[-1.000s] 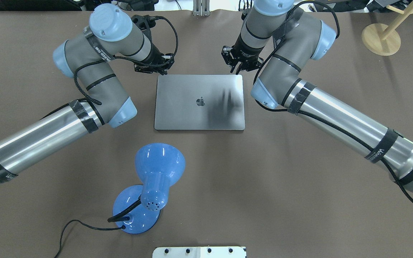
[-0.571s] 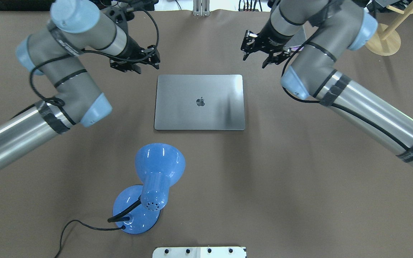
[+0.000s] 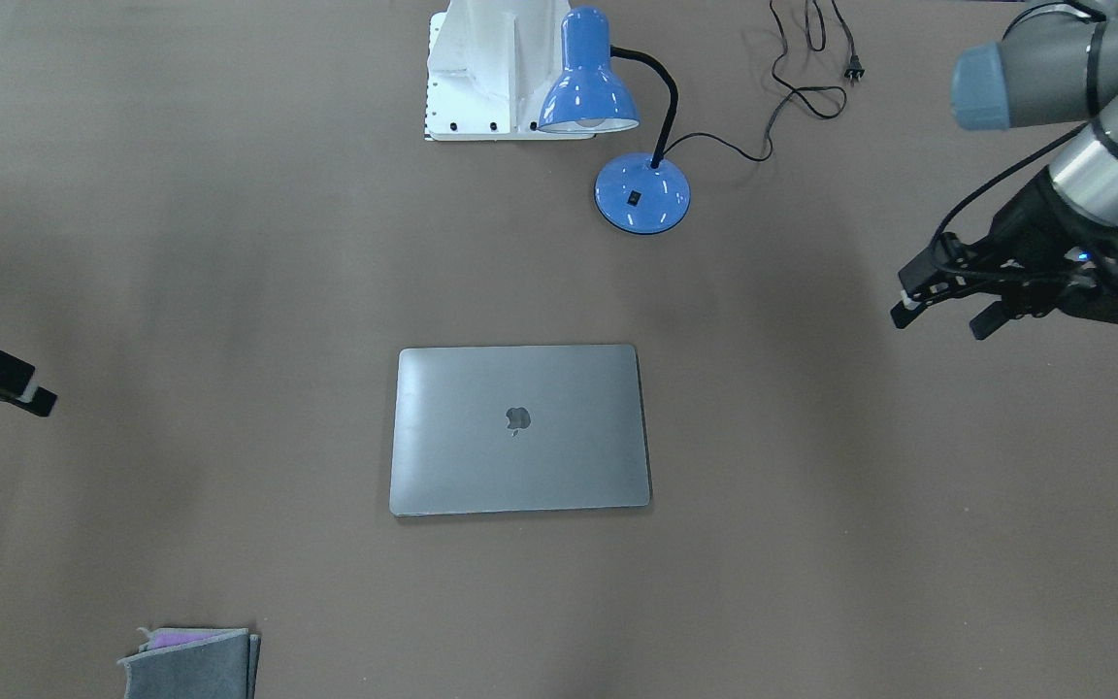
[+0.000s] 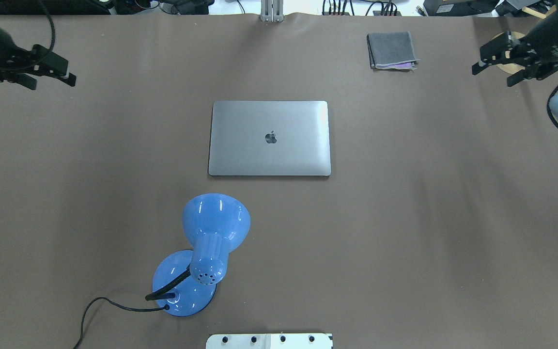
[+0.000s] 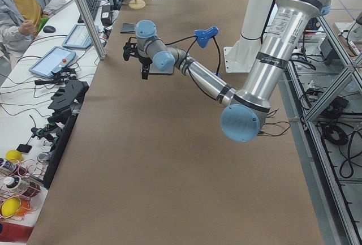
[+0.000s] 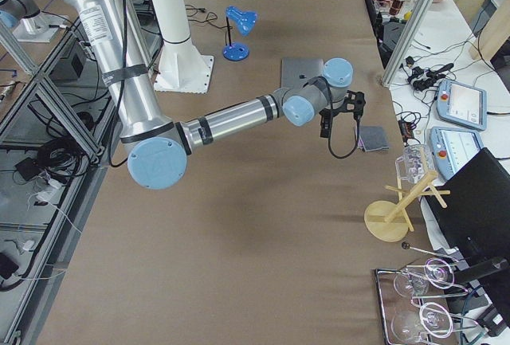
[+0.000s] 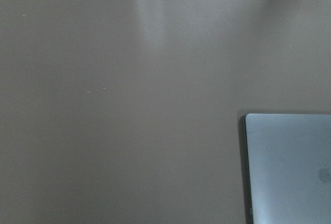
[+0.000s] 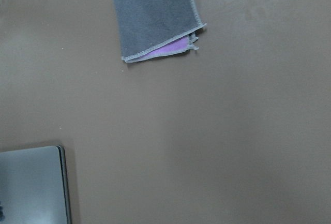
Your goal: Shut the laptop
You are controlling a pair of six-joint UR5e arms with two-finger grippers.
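the laptop (image 4: pixel 269 138) lies flat in the middle of the brown table (image 4: pixel 405 218), lid fully down, logo up. a second ago both arms hung at its far edge; now they have pulled back to the table's far corners, so i judge the closing is finished. the left gripper (image 4: pixel 52 81) and the right gripper (image 4: pixel 493 76) have jaws spread wide and hold nothing. the blue lamp (image 4: pixel 211 242) stands near the laptop, and the grey folded cloth lies well apart.
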